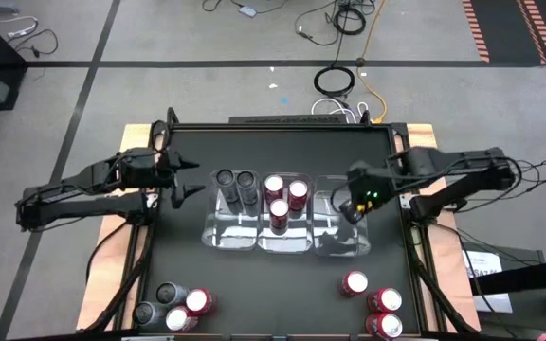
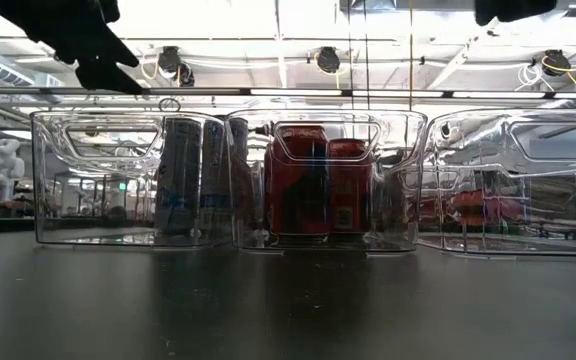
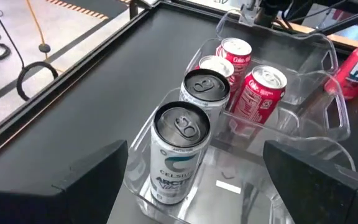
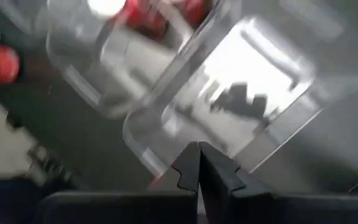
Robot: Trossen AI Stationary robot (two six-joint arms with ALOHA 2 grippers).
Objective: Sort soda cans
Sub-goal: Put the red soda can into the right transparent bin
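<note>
Clear plastic trays sit side by side at the middle of the black bench (image 1: 188,275): the left tray (image 1: 232,234) holds two silver Celsius cans (image 1: 236,187), the middle tray (image 1: 286,238) holds three red Coca-Cola cans (image 1: 283,196), and the right tray (image 1: 342,242) looks empty. Loose cans wait at the near edge: a left cluster of two grey cans (image 1: 158,304) and two red cans (image 1: 191,308), and a right group of three red cans (image 1: 374,305), at least one of which reads as Fanta in the left wrist view. The left hand (image 1: 184,176) hangs just left of the silver tray with its fingers spread wide and nothing between them. The right hand (image 1: 356,206) hovers over the empty right tray with its fingers (image 4: 199,168) pressed together, holding nothing. My judgement is that the step in hand is a fetch from the near piles. To do it well, the right hand should part its fingers before it descends, pick the outermost can of the near right group so that neighbours are not knocked, come straight down, and close on the can's middle. Reading each label matters, since red cans may belong in different trays. Lift clear above the tray walls before carrying, and set the can upright away from those already standing.
</note>
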